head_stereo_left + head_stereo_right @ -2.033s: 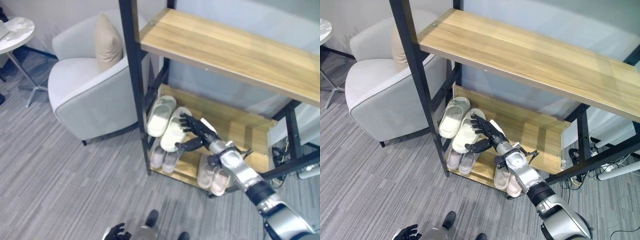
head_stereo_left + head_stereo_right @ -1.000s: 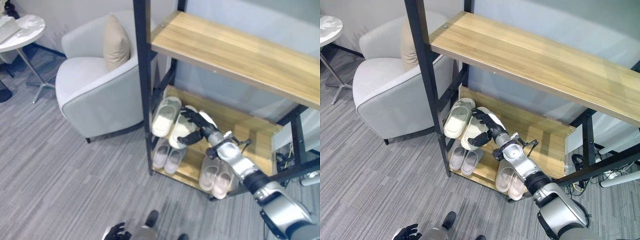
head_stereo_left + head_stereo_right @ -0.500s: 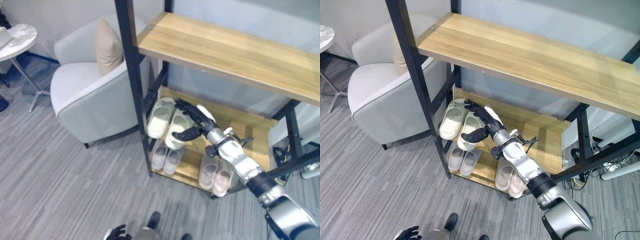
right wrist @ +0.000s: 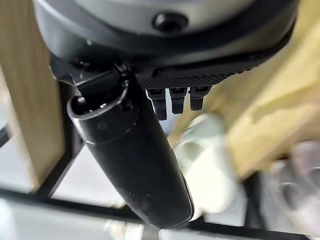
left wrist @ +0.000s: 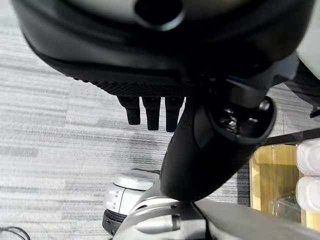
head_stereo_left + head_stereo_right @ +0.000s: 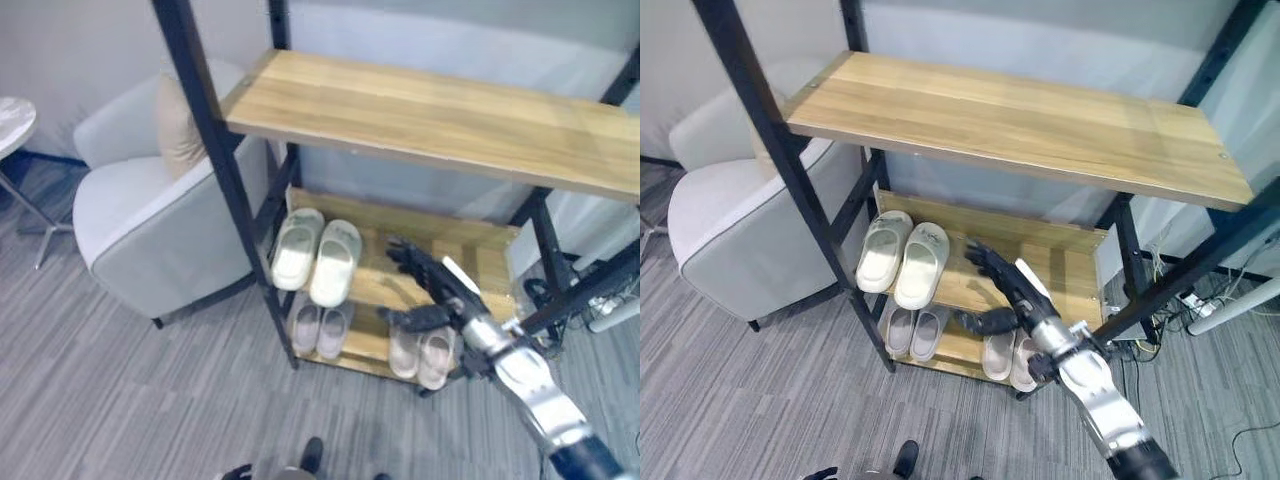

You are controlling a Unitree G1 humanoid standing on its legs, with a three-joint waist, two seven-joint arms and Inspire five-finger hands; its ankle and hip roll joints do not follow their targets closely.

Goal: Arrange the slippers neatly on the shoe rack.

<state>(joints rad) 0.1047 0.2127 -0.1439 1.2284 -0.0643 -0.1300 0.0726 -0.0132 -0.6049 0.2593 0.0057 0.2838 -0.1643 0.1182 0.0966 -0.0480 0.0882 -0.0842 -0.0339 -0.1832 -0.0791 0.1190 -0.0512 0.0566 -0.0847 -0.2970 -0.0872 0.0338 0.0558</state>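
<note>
Two cream slippers (image 6: 298, 248) (image 6: 335, 262) lie side by side, toes toward the back, at the left end of the shoe rack's middle shelf (image 6: 480, 262). My right hand (image 6: 428, 288) hovers open over the bare wood to their right, apart from them, fingers spread and thumb out. In the right wrist view the thumb (image 4: 135, 160) stands out in front of a blurred cream slipper (image 4: 205, 165). Two pairs of pale pink slippers (image 6: 318, 328) (image 6: 420, 355) rest on the bottom shelf. My left hand (image 5: 147, 110) hangs low over the carpet, fingers relaxed, holding nothing.
The rack has a wide wooden top shelf (image 6: 430, 120) and black posts (image 6: 225, 180). A grey armchair (image 6: 150, 220) with a beige cushion stands left of the rack, with a small round table (image 6: 10, 115) beyond it. Cables lie on the floor at the right (image 6: 1230, 300).
My right hand has come off the right cream slipper and drawn back to the right. The slipper now lies straight beside its mate. The camera has shifted.
</note>
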